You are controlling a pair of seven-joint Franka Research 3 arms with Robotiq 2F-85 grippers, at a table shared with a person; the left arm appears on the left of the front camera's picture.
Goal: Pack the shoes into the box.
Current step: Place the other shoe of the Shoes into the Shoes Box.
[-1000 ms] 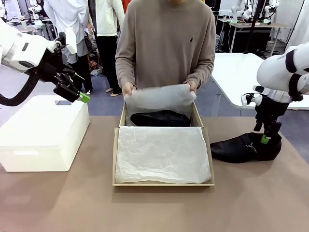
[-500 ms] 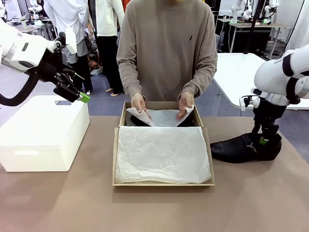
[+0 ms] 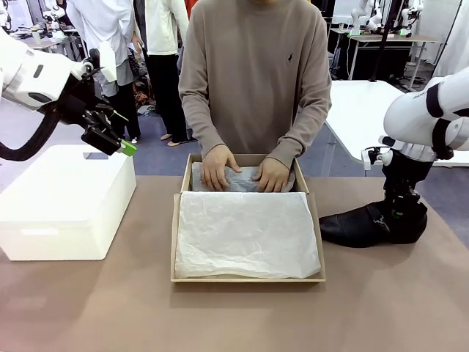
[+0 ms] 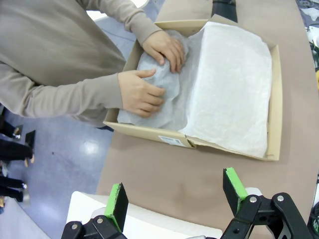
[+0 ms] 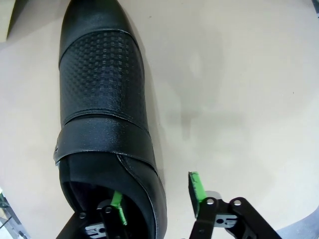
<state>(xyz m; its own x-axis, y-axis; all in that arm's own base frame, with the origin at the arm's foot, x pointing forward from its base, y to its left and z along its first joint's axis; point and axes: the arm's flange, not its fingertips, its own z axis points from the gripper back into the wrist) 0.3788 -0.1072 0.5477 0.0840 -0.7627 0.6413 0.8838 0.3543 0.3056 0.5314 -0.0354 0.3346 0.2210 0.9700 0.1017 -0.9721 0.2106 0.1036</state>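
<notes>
**Right gripper** (image 5: 157,194): jaws apart, straddling the heel-side wall of the shoe (image 5: 102,89). One pad (image 5: 117,201) sits inside the opening; the other stands outside, clear of the leather. This stance suits a pinch on the wall for lifting. The shoe lies on the table (image 3: 220,315), just right of the box (image 3: 249,279), toe toward it.

**Hands** (image 3: 218,167): a person presses tissue (image 3: 245,178) flat at the box's far end, to cover the shoe already in there.

**Left gripper** (image 4: 175,194): jaws wide, empty, hanging over the bin (image 3: 66,198), likely parked clear of the work.
</notes>
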